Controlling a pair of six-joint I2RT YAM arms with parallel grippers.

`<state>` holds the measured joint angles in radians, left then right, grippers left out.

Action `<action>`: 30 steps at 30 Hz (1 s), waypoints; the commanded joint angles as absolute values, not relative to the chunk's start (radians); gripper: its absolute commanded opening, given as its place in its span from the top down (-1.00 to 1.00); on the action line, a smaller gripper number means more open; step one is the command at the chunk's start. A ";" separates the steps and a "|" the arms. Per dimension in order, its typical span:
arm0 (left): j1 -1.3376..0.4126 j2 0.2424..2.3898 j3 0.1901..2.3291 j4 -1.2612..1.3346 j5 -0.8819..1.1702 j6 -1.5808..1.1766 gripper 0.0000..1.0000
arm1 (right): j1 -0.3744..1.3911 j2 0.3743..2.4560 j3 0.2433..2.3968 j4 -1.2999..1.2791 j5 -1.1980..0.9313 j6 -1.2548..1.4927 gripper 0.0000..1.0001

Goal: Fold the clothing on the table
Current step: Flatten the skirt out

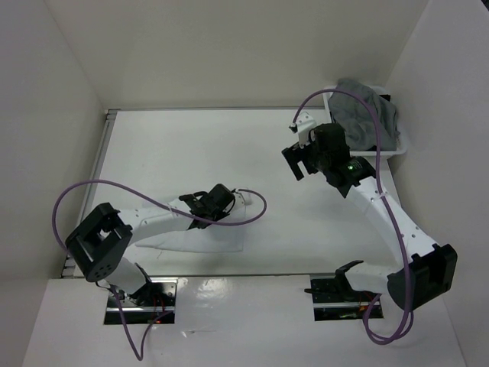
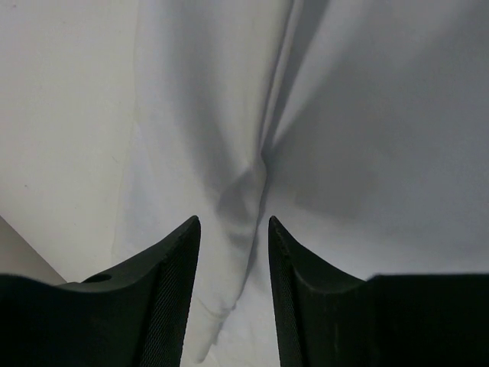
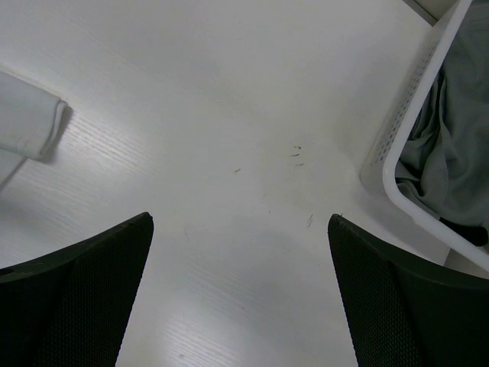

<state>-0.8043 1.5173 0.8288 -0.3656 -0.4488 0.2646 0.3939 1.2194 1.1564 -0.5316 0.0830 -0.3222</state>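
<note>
As I judge it, the step in hand is to take hold of the thin white fabric garment (image 2: 344, 115) so that one part can be carried over the other. To do it well, I would bring the left gripper (image 2: 234, 223) straight down onto the raised crease that runs between its fingers. I would close only when both pads have cloth against them. I would try to catch one layer only, because a pinch through two layers may drag the whole piece instead of folding it. The lift after that should be low and slow, so that the remaining cloth lies flat on the large flat white tabletop (image 3: 229, 107).

The left gripper has its jaws about halfway apart. The crease of the garment lies in the gap, directly below and ahead of the fingertips, and cloth spreads out on both sides of them. I see no squeezing of the fabric, so I take it as not yet clamped.

The right gripper (image 3: 238, 222) has its jaws wide apart and holds nothing; below it is only bare tabletop. To its left I see a rounded edge of the white garment. Near on its right is the white plastic basket (image 3: 412, 145) with crumpled grey clothing (image 3: 451, 153) inside.
</note>
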 commanded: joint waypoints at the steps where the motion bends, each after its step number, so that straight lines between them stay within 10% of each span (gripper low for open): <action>1: -0.810 1.542 0.810 -0.282 -0.485 0.264 0.05 | 0.394 1.184 1.154 -0.488 0.114 -0.310 -0.98; 12: -0.810 1.606 0.781 -0.229 -0.532 0.294 0.10 | 0.394 1.166 1.144 -0.488 0.114 -0.310 -0.98; 23: -0.788 1.624 0.821 -0.238 -0.523 0.314 1.00 | 0.394 1.147 1.126 -0.479 0.104 -0.310 -0.98; 30: -0.776 1.591 0.896 -0.285 -0.567 0.391 1.00 | 0.394 1.138 1.106 -0.479 0.104 -0.310 -0.98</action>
<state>-0.7910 1.6184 0.8379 -0.2794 -0.5274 0.3386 0.3939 1.1782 1.1175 -0.5243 0.0978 -0.3218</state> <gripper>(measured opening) 0.008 0.990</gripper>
